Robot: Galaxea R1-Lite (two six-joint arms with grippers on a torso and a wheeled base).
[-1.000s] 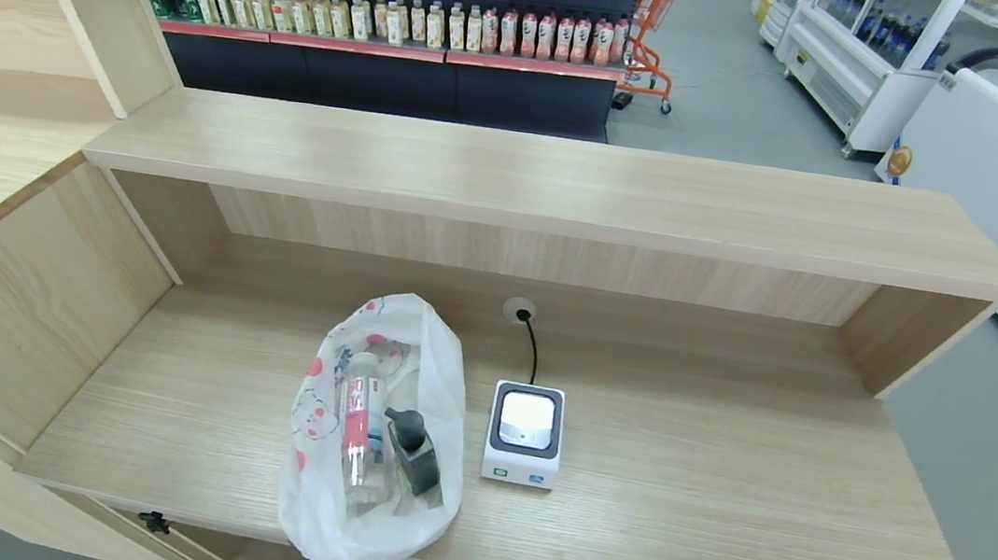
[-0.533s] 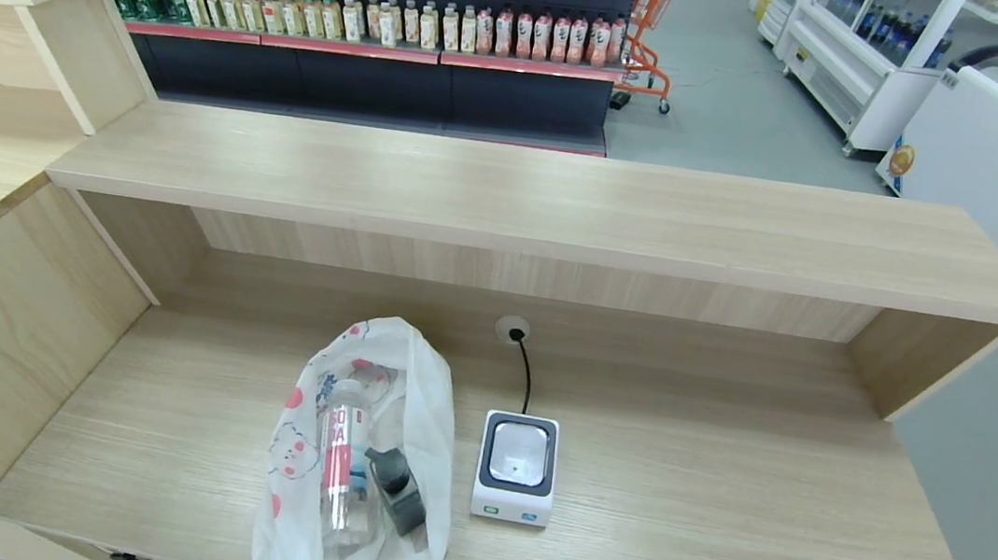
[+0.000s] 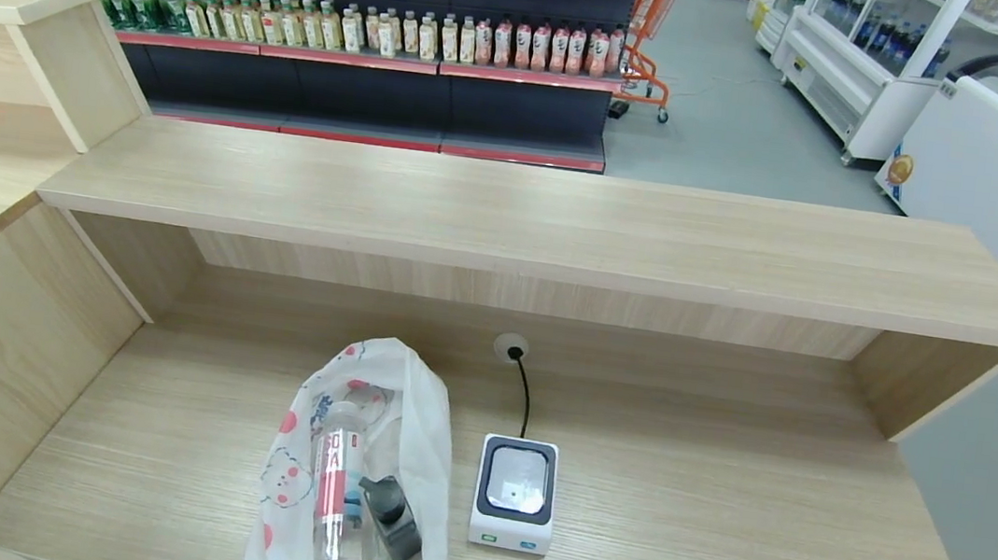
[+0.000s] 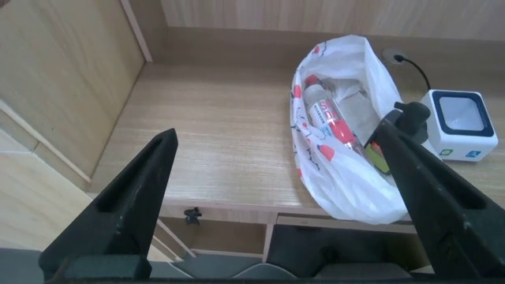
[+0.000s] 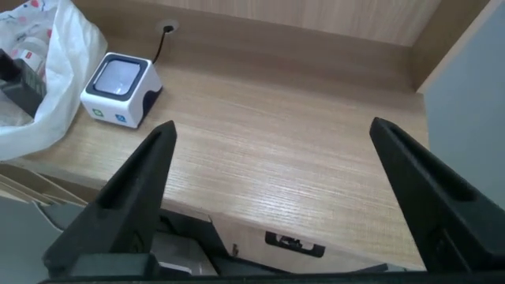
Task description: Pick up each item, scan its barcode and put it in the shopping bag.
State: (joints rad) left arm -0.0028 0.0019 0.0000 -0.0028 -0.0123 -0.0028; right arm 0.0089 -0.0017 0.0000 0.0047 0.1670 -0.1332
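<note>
Shopping bag (image 3: pixel 431 451) is lying at the near edge of the table (image 3: pixel 715 530), left of the middle, and it is open enough that I can see straight in. Inside is a clear bottle with a red label (image 3: pixel 332 486), lying lengthwise. Touching it on the side toward the scanner is a dark container with a black cap (image 3: pixel 396 522).

The white barcode scanner (image 3: pixel 515 493) sits just beside the bag toward the right edge, its window facing up. Its black cable (image 3: pixel 525 400) runs to a round hole (image 3: pixel 511 348) at the back of the table, under the raised ledge (image 3: pixel 561 231).

The left gripper (image 4: pixel 278 134) hangs off the near edge, in front of the bag. Its fingers (image 4: pixel 134 197) are spread wide and have nothing between them. The right gripper (image 5: pixel 272 128) is also off the near edge, facing the stretch of table right of the scanner. Its fingers (image 5: pixel 130 197) are spread just as wide and have hold of nothing.
</note>
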